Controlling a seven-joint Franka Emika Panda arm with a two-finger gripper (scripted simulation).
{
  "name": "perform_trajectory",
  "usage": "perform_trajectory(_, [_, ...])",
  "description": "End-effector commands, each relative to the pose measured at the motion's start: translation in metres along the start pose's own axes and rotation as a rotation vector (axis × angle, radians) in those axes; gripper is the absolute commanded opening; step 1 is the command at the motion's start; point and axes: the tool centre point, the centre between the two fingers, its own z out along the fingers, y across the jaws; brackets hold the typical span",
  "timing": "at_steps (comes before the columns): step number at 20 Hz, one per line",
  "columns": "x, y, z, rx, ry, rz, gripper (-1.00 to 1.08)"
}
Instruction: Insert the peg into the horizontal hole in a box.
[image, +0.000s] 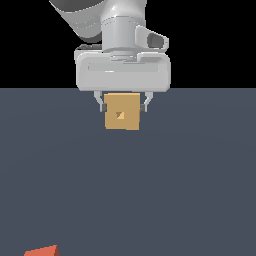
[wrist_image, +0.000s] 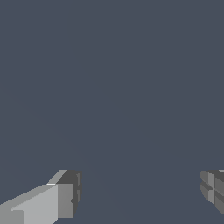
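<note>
Orange-red peg (image: 44, 251): nearest, at the near-left edge of the exterior view, mostly out of frame; likely rigid and light, best pinched across its flat sides mid-length.
Gripper (image: 123, 106): fingers spread wide, holding nothing, well apart from the peg.
Box (image: 122, 112): farther back, hole (image: 119, 115) facing the camera.

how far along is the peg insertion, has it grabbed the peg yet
Nothing looks done yet. The gripper is open and empty; the wrist view shows only bare floor between its fingers. In the exterior view it hangs high, overlapping the tan box, whose hole is empty. The peg lies at the bottom edge, only its orange-red end visible. Reaching, grasping and inserting remain.
</note>
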Motion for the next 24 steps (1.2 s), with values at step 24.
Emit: perform_trajectory(24, [-0.141,-0.04,0.037,-0.006,0.004,-0.08,1.0])
